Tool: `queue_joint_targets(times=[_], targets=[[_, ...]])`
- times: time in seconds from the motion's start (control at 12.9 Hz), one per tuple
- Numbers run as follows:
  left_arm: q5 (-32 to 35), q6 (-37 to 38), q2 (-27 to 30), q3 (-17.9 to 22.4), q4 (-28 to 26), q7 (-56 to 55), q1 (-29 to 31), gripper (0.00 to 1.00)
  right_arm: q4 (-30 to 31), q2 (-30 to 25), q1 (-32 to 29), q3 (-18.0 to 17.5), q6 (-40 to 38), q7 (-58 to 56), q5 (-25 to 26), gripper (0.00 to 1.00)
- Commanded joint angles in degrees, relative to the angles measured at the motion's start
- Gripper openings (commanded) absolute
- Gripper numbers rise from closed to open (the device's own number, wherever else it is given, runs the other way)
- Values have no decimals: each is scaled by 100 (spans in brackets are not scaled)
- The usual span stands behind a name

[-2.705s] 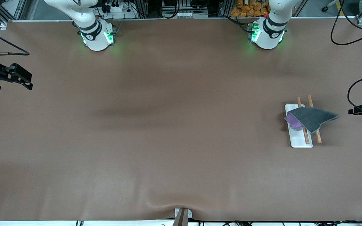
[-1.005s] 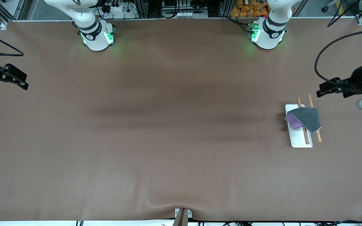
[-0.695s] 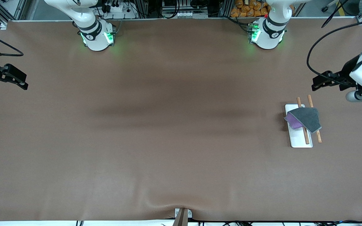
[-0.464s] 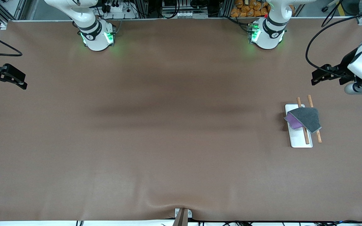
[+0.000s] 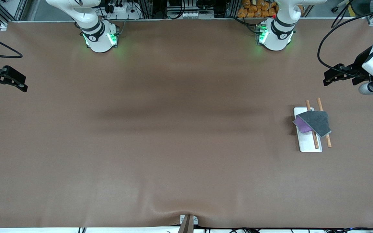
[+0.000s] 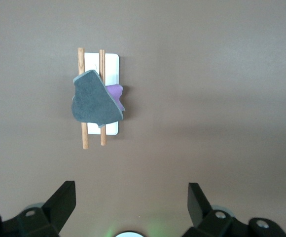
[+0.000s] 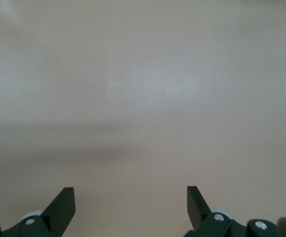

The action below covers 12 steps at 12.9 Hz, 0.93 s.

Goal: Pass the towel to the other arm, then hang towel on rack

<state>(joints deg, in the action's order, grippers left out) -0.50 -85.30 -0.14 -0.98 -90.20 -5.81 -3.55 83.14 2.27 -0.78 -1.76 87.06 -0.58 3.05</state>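
Brown desk [image 5: 173, 145], towel [image 5: 316, 122] draped on rack [image 5: 309, 144] at frame right, left end effector [image 5: 330, 76] above it and right end effector [image 5: 19, 82] at frame left both released, empty.

Both arms are glossy white with black bands at the joints, and their round bases glow green (each carries a small dark mark). The left gripper [image 5: 335, 75] and right gripper [image 5: 10, 80] are matte black, with wedge-shaped fingers [image 6: 63, 201] and trailing black cables.

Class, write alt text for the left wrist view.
A dark-grey towel with a purple underside drapes over the two wooden rods of a white-based rack on a brown table. The left gripper, open and empty, frames the view's lower edge.
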Motion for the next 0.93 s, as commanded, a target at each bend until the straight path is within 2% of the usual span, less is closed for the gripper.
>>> queue_joint_targets(times=[0.0,0.15,0.85], targets=[[-46,259,164,-305,-94,-51,239,100,-70,45,-186,-96,-57,41,-121,100],[-46,277,313,-421,-103,-70,319,100,-70,45,-195,-96,-57,41,-121,100],[15,365,252,-307,205,-61,328,100,-70,54,-203,-96,-110,41,-121,100]])
